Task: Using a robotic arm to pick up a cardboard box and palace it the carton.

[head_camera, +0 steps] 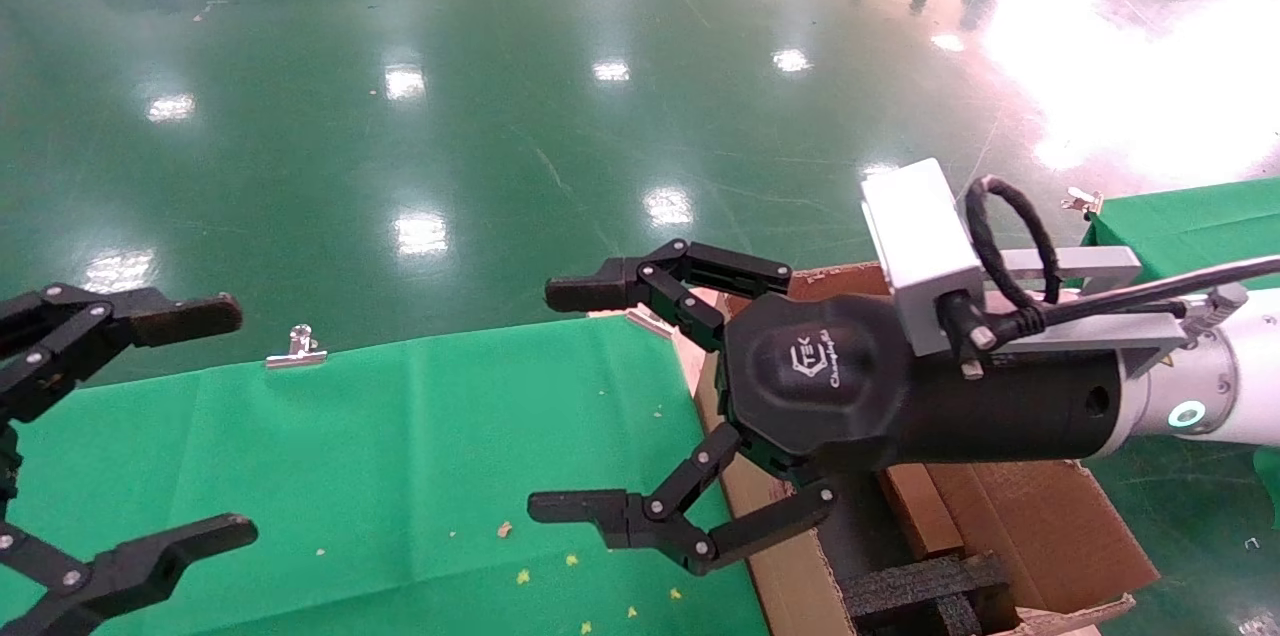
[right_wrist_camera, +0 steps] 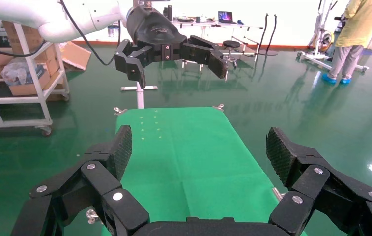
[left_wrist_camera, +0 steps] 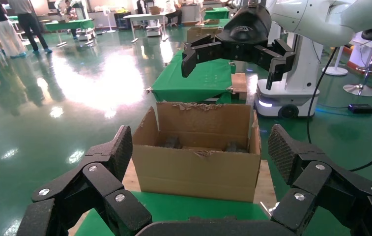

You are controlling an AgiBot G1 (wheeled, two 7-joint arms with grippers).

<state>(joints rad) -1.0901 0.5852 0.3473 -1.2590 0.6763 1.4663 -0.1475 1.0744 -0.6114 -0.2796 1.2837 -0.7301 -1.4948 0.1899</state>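
The right gripper [head_camera: 560, 401] and its black wrist cover much of the carton [head_camera: 1040, 526] beneath and behind them in the head view — only the flap edges, part of the inner wall and some black foam blocks [head_camera: 920, 588] show past the wrist. The carton's near corner runs off the lower edge. The left gripper [head_camera: 225, 421] is cut by the left edge; only its two fingers show. In the left wrist view the carton's floor lies behind its front wall — two small grey shapes [left_wrist_camera: 171, 143] inside are too dim to identify.
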